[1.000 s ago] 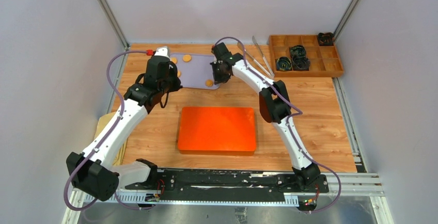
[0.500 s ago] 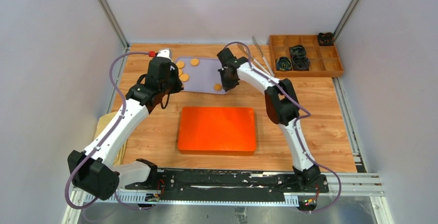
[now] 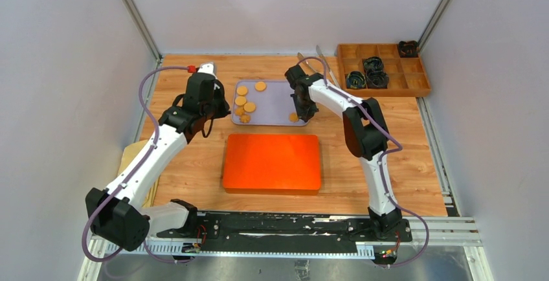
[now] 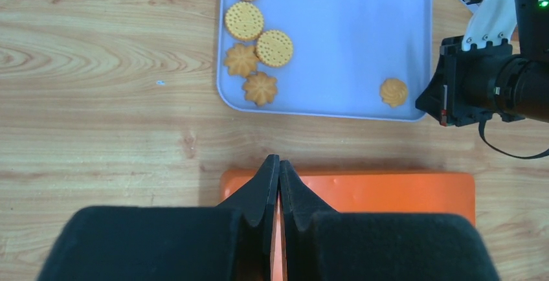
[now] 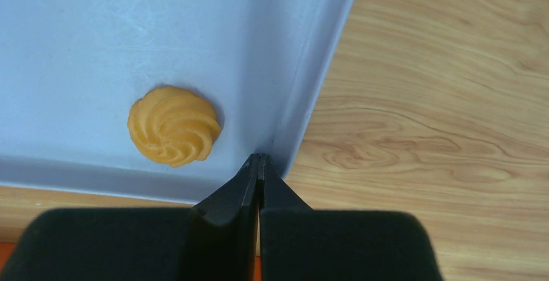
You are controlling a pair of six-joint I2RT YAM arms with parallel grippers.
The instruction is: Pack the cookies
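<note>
Pushing the near right corner rim of the pale lavender rectangular plastic tray from inside with the right hand, shut tight on nothing. Lying flat on the light wood-grain table, toward its far side, just beyond the flat bright orange rectangular box. Bearing all the golden orange cookies in view: six gathered at the tray's left end, four round and dotted, two flower-shaped, some touching. One swirled golden cookie alone near the pushed corner, just beside the right fingertips. Hanging raised off the table near the tray's left end with the left hand, black fingers pressed together on nothing, touching neither tray nor box. Standing at the far right corner of the table, well apart from the tray: a brown wooden compartment box with dark things in several cells.
</note>
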